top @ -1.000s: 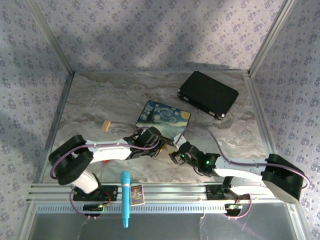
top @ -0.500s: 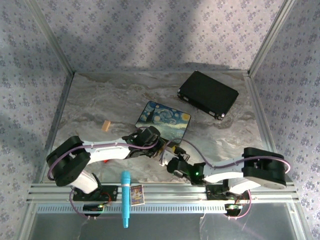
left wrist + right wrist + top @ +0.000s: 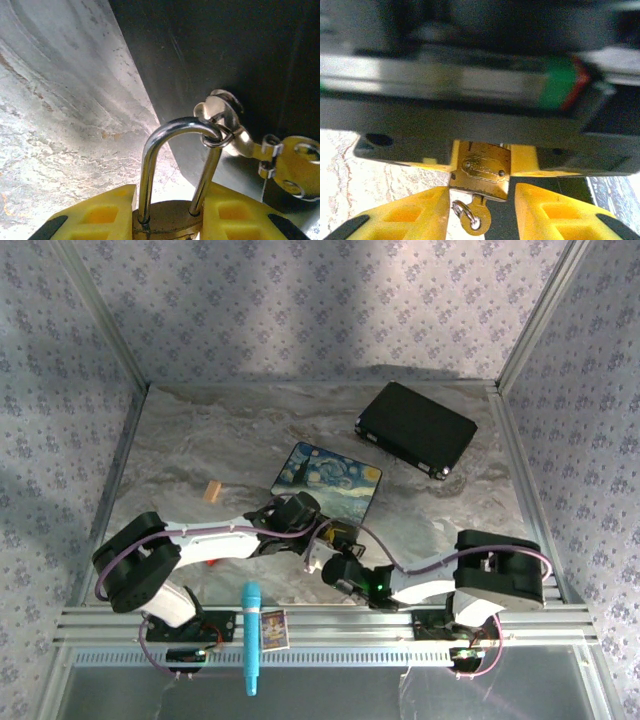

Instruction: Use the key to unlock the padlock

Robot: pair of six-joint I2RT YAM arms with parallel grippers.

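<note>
Right fingers closer; padlock's key between

Left fingers clamped shut, right fingers parted, the 2 pairs close together.

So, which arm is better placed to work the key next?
The right. The right gripper is open, one finger on each side of the key, which hangs at the base of the padlock. The left gripper is shut on the padlock body and is probably best used to steady it.
</note>
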